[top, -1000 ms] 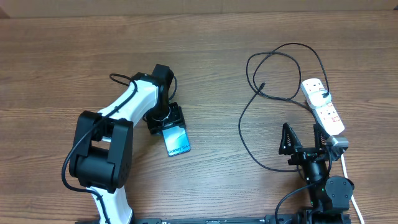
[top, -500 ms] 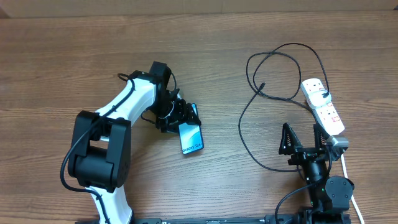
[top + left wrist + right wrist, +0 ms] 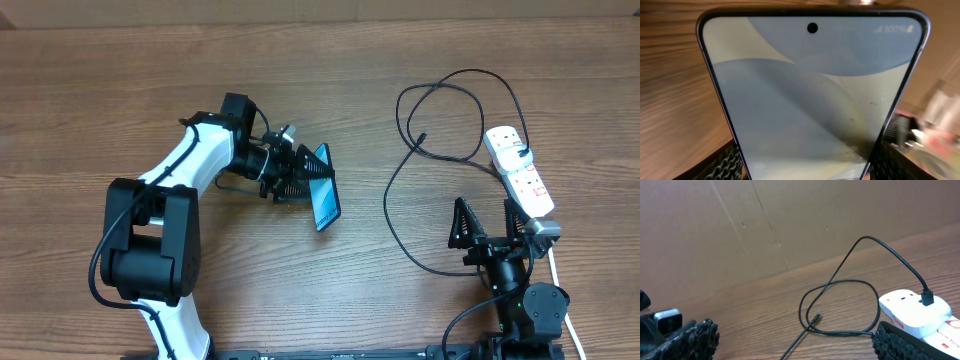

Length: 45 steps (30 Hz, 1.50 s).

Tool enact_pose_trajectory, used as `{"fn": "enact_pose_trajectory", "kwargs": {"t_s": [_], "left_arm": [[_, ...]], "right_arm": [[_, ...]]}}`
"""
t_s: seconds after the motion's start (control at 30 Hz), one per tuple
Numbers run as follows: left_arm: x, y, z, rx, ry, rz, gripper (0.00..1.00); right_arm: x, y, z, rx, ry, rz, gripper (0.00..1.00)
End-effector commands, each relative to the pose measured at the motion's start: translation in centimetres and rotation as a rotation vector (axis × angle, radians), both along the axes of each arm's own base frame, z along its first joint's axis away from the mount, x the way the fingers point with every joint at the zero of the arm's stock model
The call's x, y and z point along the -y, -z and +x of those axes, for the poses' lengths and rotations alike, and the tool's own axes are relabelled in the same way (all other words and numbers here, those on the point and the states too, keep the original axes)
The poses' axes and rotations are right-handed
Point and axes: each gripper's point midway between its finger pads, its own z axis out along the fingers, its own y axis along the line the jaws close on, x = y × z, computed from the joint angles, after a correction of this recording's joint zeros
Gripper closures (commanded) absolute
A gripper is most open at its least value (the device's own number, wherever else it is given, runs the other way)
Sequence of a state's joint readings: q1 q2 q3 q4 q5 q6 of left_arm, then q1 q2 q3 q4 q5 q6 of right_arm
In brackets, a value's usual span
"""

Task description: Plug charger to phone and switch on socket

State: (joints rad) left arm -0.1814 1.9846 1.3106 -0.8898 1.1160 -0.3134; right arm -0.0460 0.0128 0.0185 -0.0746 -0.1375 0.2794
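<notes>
Left half of the bench (image 3: 100, 80): the left arm reaches from the near edge toward the middle. The left end effector (image 3: 298, 178) is pinching the phone (image 3: 326, 200) by one end, with its fingers (image 3: 730, 162) pressed against the two long sides. The phone sits just left of the bench centre, tipped up at an angle with its free end pointing toward the near right. Whether that end touches the wood cannot be told. In the left wrist view the lit screen fills the frame, with a front camera hole at top centre and a battery reading in the top corner.

Right half of the bench: the charger cable (image 3: 386, 208) lies in loose loops between the centre and the right edge, well apart from the phone. Its connector tip (image 3: 422, 137) lies free on the wood inside the loops. The adapter plug (image 3: 523, 152) is seated in the far outlet of the power strip (image 3: 522, 172). The strip lies flat near the right edge, slanting toward the near right corner.

Near right: the right end effector (image 3: 485, 215) stands above the bench with its fingers spread wide and gripping nothing. It is just beside the near end of the power strip, and contact cannot be confirmed
</notes>
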Motion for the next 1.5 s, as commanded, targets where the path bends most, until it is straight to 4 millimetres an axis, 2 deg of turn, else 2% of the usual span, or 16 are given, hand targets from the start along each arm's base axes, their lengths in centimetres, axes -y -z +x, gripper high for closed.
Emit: {"fn": "enact_pose_trajectory", "kwargs": {"t_s": [0.0, 0.23, 0.4, 0.87, 1.47], "left_arm": [[1.3, -4.2, 0.7, 0.012, 0.007, -0.245, 0.43], [1.6, -6.4, 0.6, 0.0, 0.01, -0.376, 0.45], [1.7, -7.3, 0.6, -0.028, 0.007, -0.424, 0.49], [1.7, -7.5, 0.6, -0.109, -0.013, -0.418, 0.5], [1.7, -7.5, 0.6, -0.102, -0.011, -0.418, 0.53]], "right_arm": [[0.2, 0.2, 0.0, 0.004, 0.011, -0.007, 0.0], [0.2, 0.2, 0.0, 0.004, 0.011, -0.007, 0.0], [0.2, 0.2, 0.0, 0.004, 0.011, -0.007, 0.0], [0.2, 0.2, 0.0, 0.004, 0.011, -0.007, 0.0], [0.2, 0.2, 0.0, 0.004, 0.011, -0.007, 0.0]]}}
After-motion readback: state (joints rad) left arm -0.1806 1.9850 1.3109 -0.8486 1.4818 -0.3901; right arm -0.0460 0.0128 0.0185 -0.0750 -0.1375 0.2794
